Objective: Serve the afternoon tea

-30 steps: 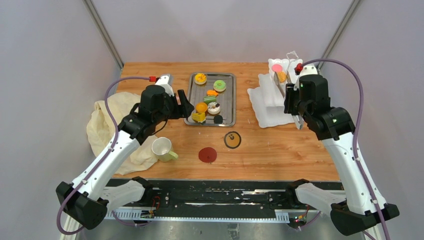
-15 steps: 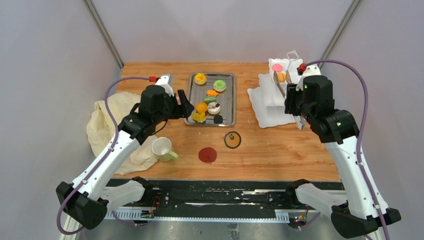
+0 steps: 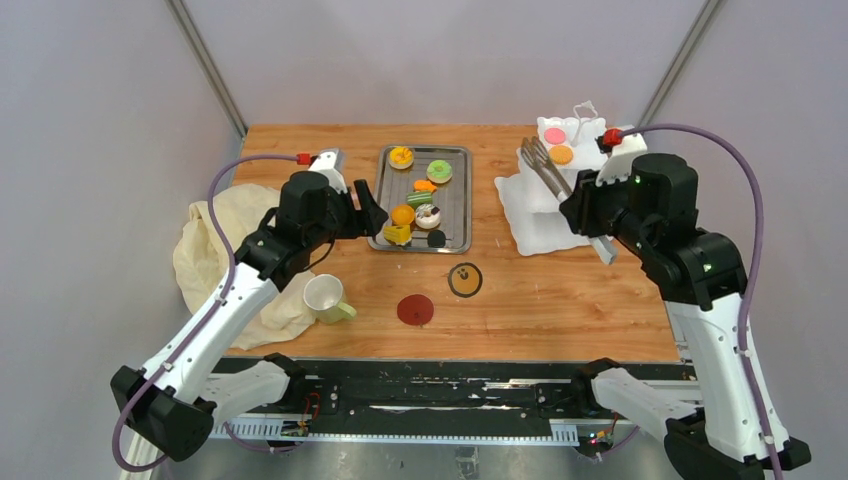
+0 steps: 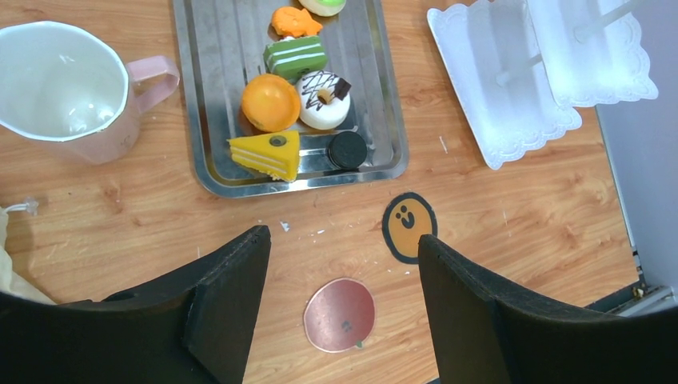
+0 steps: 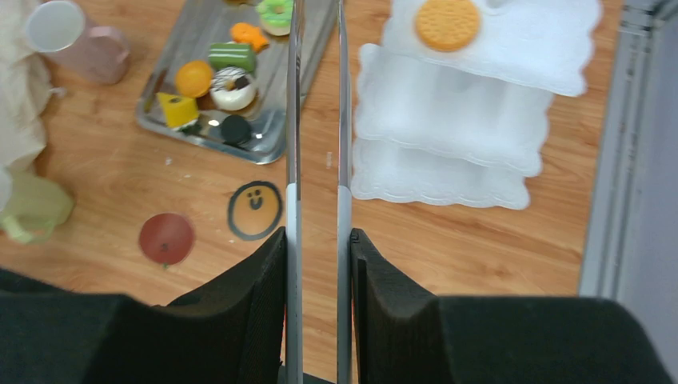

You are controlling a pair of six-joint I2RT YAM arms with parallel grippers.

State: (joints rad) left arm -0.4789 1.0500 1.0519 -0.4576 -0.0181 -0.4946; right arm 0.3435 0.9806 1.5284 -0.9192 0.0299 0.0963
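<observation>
A cream cloth [image 3: 215, 250] covers the table's [image 3: 560, 310] left edge. The white tiered stand [image 3: 532, 226] sits back right, with a pink disc [image 3: 554, 135] and an orange biscuit [image 3: 562, 154] on its top tier. The steel tray [image 3: 453, 205] left of it carries the other pastries [image 3: 403, 214]. The right gripper [image 5: 318, 237] is clenched on metal tongs [image 5: 293, 96] slanting across the stand. The left gripper [image 4: 340, 238] hangs spread wide beside the tray. A green mug [image 3: 325, 297] and a pink mug [image 4: 72, 80] stand left of the tray. A red coaster [image 3: 415, 309] and a smiley coaster [image 3: 465, 279] lie before it.

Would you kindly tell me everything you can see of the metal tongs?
The metal tongs are long and slim: two shiny steel arms with pale sleeves near the handle end. The right gripper is shut on that end, its pads pressing both arms, which run parallel and slightly apart. In the top view they slant over the white tiered stand, tips apparently empty.
</observation>
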